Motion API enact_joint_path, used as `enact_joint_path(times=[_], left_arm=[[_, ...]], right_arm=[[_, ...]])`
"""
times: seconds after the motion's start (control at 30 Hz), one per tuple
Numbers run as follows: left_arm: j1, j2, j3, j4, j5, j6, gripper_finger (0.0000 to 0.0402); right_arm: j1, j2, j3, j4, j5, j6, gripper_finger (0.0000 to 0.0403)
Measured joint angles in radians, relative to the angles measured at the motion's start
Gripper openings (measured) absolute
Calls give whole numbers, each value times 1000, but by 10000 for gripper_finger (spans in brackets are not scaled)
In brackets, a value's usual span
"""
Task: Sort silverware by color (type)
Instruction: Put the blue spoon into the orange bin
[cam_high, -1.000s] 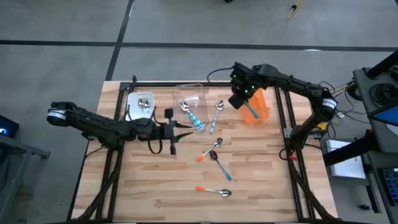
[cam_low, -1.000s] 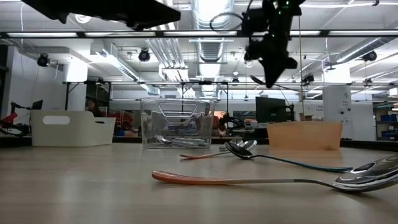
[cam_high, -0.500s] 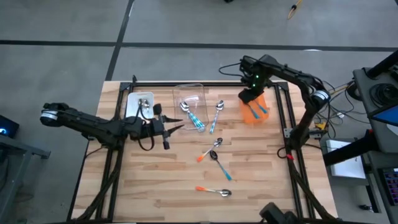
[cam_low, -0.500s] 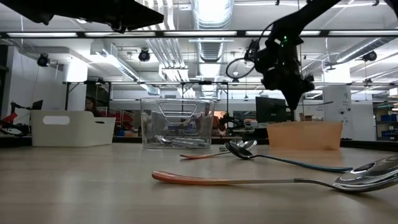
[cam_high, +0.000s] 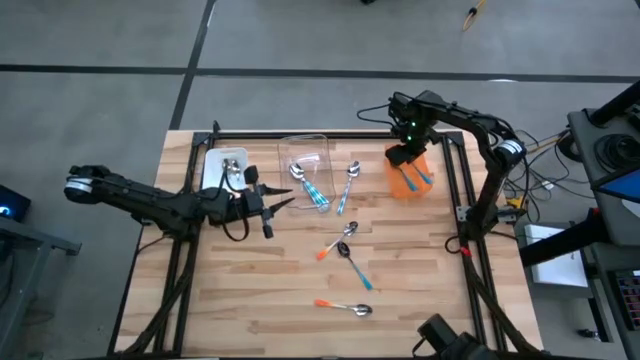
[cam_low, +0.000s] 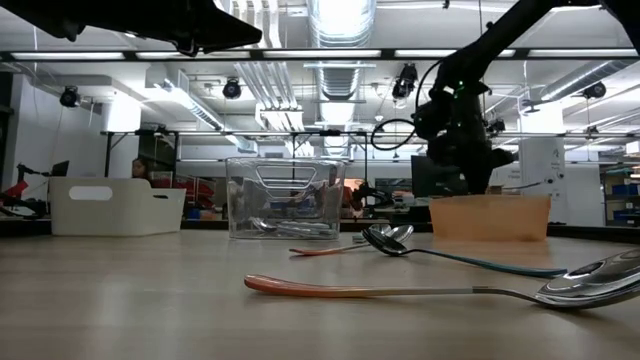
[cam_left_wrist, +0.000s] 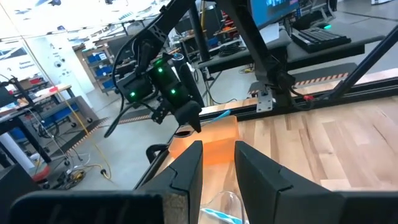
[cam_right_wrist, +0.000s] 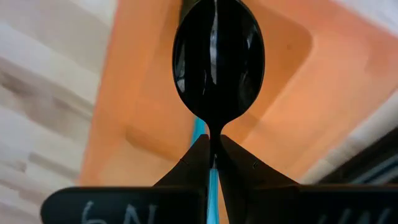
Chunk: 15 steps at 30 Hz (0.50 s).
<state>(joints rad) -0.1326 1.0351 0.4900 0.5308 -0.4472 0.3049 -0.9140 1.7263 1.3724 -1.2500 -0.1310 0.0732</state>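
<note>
My right gripper (cam_high: 405, 157) hangs over the orange bin (cam_high: 428, 162) at the table's far right, shut on a spoon with a dark bowl (cam_right_wrist: 217, 59). One blue-handled spoon lies in that bin. My left gripper (cam_high: 283, 205) hovers open and empty at the table's left centre, beside the clear bin (cam_high: 300, 141), which holds blue-handled spoons (cam_high: 308, 183). Loose on the table lie a teal-handled spoon (cam_high: 348, 186), an orange-handled one (cam_high: 334, 244), a blue-handled one (cam_high: 356, 266) and another orange-handled one (cam_high: 345, 307). My right gripper pinches the spoon at its neck (cam_right_wrist: 212, 132), where the dark bowl meets the light blue handle (cam_right_wrist: 212, 177). The fingers point down from above and the spoon lies across them. The bowl sticks out beside the fingertips, over the floor of the orange bin (cam_right_wrist: 143, 93).
A white bin (cam_high: 214, 160) at the far left holds a silver spoon (cam_high: 231, 170). A dark metal frame (cam_high: 450, 190) borders the table. In the low view the three bins (cam_low: 285, 195) stand in a row at the far side, with spoons (cam_low: 400, 291) lying nearer.
My right gripper has carried the spoon toward the table's right edge and down, from beside the orange bin to over it. My left arm has drawn back a little toward the left edge, then held still.
</note>
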Motion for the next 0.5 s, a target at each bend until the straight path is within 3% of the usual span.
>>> enact_joint_path(times=[0.5], left_arm=[[0,0,-1,-3,0,0,75]], right_arm=[[2,0,-63,87,0,59,12]])
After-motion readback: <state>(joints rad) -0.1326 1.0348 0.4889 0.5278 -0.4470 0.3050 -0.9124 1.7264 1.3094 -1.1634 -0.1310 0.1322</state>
